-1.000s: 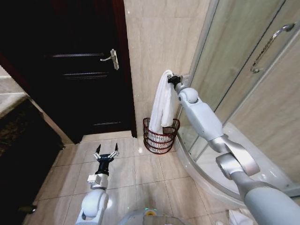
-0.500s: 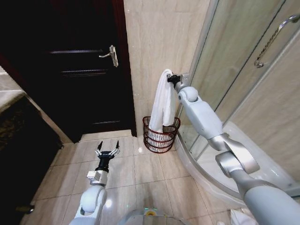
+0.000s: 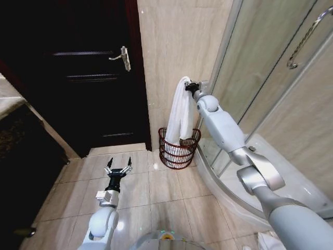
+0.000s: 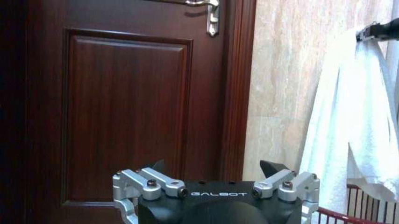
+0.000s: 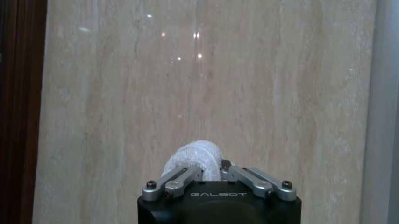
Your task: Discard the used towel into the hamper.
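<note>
Partly inside the hamper [image 3: 178,151], the towel [image 3: 180,112] hides its far rim.

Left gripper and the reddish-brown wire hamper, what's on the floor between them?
Nothing: in the head view, bare beige floor tiles separate the open left gripper from the hamper.

Towel [image 3: 180,112] lower end sunk behind the hamper [image 3: 178,149] wires. Hamper base cut off in the left wrist view, rim alone visible. Fingertips of the right gripper [image 5: 210,171] buried in towel cloth. Shower handle [image 3: 307,36] well to the right of the hamper.
</note>
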Available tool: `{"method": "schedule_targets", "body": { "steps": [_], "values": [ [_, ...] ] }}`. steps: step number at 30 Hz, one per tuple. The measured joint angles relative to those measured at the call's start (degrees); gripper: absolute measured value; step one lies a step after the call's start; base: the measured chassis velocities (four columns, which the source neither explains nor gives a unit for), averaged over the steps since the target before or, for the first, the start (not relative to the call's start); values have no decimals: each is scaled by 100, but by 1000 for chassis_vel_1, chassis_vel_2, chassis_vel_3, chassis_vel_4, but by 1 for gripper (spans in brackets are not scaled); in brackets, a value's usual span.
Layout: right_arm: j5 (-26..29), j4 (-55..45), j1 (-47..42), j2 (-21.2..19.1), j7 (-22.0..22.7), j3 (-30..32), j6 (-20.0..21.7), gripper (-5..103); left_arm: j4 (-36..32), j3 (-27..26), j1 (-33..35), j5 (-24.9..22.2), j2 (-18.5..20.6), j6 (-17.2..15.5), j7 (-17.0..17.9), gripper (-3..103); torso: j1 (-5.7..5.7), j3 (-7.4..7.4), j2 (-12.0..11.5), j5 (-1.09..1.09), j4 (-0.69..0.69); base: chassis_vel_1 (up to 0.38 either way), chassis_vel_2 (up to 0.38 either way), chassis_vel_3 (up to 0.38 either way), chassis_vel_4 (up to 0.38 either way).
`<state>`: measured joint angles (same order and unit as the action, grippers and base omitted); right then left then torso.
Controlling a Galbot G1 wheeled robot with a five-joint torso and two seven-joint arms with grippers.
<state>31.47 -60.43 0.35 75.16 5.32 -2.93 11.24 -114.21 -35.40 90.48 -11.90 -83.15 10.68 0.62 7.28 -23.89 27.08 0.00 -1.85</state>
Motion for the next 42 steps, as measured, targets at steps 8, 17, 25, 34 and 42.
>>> {"method": "schedule_targets", "body": {
  "steps": [8,17,25,34,42],
  "values": [
    [-7,7,-44,-96,-11,33,-4,7,0,1,42,12,-29,36,1,100,-69,127,-194,0,1,0,0,0,0],
    [-5,-44,-151,-149,-1,47,-3,7,-16,-6,55,14,-32,71,-12,100,-148,256,-401,0,0,0,0,0,0],
    [-6,-127,-263,-237,34,109,14,7,-17,-4,64,16,-20,79,-33,100,-200,357,-555,0,0,0,0,0,0],
    [-41,-213,-446,-235,52,152,34,7,-23,16,40,18,-7,77,-47,100,-272,515,-784,0,0,0,0,0,0],
    [-111,-78,-478,-197,-2,244,34,7,-7,41,24,33,-15,67,-48,100,-337,659,-995,0,0,0,0,0,0]
  ]
}}
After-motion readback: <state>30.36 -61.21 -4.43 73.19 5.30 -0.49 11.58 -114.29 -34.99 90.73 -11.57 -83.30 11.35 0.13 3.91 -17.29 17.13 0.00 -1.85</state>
